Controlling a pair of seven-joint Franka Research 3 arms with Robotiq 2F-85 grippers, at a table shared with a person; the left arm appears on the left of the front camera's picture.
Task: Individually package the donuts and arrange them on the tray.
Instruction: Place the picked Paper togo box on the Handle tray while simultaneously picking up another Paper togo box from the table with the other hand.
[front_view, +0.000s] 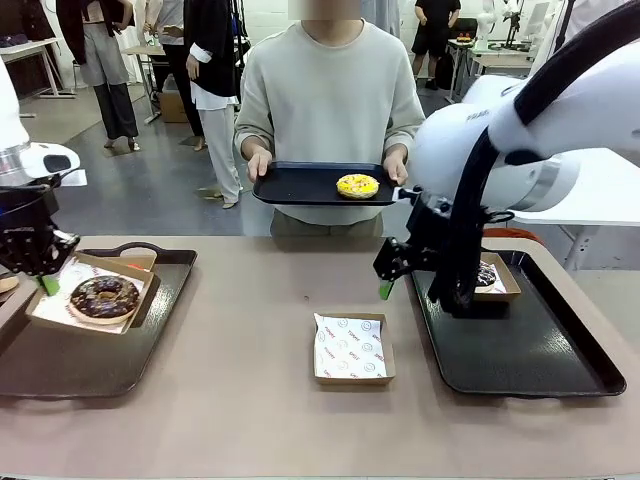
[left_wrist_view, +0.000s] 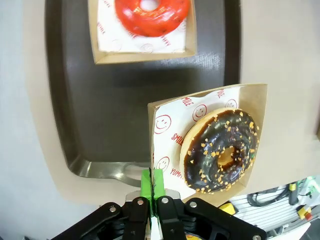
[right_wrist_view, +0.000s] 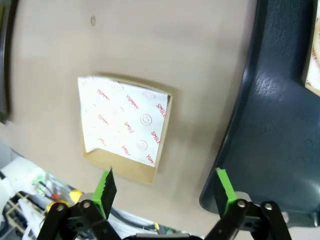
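Observation:
A chocolate donut (front_view: 104, 297) with sprinkles (left_wrist_view: 220, 150) lies in a paper-lined cardboard box (left_wrist_view: 165, 125), held tilted over the left tray (front_view: 90, 350). My left gripper (front_view: 45, 283) (left_wrist_view: 151, 182) is shut on that box's edge. A glossy red donut (left_wrist_view: 150, 14) sits in its own box farther along that tray (left_wrist_view: 75, 100). The dark purple donut (front_view: 486, 274) sits boxed on the right tray (front_view: 530, 350), partly hidden by my right arm. My right gripper (front_view: 385, 288) (right_wrist_view: 165, 187) hangs open between that tray and an empty lined box (front_view: 350, 348) (right_wrist_view: 125, 127). The yellow donut (front_view: 357, 186) lies on a black tray (front_view: 300, 185) in the person's hands.
The person stands at the table's far edge, holding the black tray with both hands. The right tray's rim (right_wrist_view: 235, 150) lies just beside my open right fingers. Bare tabletop (front_view: 260, 300) spreads between the two trays.

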